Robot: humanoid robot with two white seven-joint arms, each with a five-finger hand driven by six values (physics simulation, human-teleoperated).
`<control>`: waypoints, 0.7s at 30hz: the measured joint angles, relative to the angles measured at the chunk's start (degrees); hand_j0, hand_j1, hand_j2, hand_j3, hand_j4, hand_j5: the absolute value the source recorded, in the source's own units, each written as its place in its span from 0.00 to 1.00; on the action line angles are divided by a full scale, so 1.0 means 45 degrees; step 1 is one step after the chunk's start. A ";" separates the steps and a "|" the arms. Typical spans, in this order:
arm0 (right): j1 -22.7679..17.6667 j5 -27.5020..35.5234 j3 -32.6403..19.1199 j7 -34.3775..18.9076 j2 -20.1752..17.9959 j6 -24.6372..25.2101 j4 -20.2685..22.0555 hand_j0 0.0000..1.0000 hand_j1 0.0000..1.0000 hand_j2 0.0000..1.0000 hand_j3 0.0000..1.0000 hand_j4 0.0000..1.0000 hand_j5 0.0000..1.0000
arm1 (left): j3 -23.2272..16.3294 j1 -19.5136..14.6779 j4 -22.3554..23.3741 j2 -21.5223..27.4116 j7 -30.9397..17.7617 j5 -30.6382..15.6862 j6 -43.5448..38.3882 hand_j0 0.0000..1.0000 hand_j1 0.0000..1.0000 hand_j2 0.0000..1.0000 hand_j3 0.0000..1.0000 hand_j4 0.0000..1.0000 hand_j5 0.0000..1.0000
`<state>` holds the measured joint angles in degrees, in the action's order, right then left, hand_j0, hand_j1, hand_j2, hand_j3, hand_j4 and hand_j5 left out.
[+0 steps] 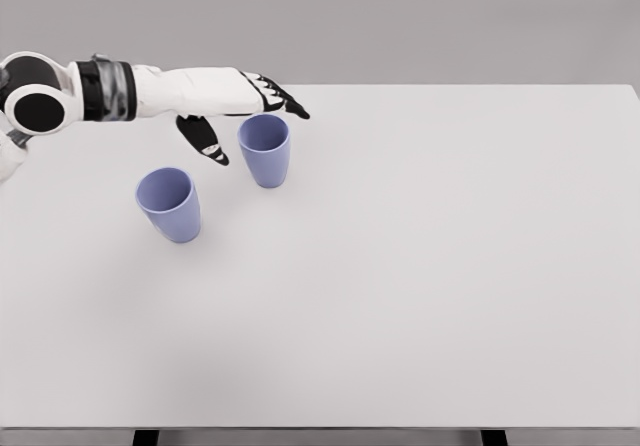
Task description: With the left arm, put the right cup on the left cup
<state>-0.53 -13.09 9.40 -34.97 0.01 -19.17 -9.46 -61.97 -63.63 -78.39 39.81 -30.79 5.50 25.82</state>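
Observation:
Two matching lavender cups stand upright on the white table. The right cup is farther back, the left cup nearer and to its left, a clear gap between them. My left hand reaches in from the left edge, hovering just behind and beside the right cup's rim. Its dark fingers stretch out past the rim while the thumb hangs down on the cup's left side. The hand is open and holds nothing. Whether it touches the cup is unclear.
The table's far edge runs just behind the hand. Its near edge, with dark legs below, lies along the bottom of the picture. A plain grey wall stands behind. The right arm is out of view.

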 measured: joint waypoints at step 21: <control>0.0000 0.0000 0.0000 0.0000 0.0000 0.0000 0.0001 1.00 1.00 1.00 1.00 1.00 1.00 | -0.0221 -0.0078 0.2474 -0.1176 0.0258 0.0453 0.0055 1.00 1.00 1.00 1.00 1.00 1.00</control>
<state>-0.53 -13.09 9.40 -34.97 0.01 -19.17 -9.45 -62.97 -63.98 -67.25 34.52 -29.63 7.54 26.07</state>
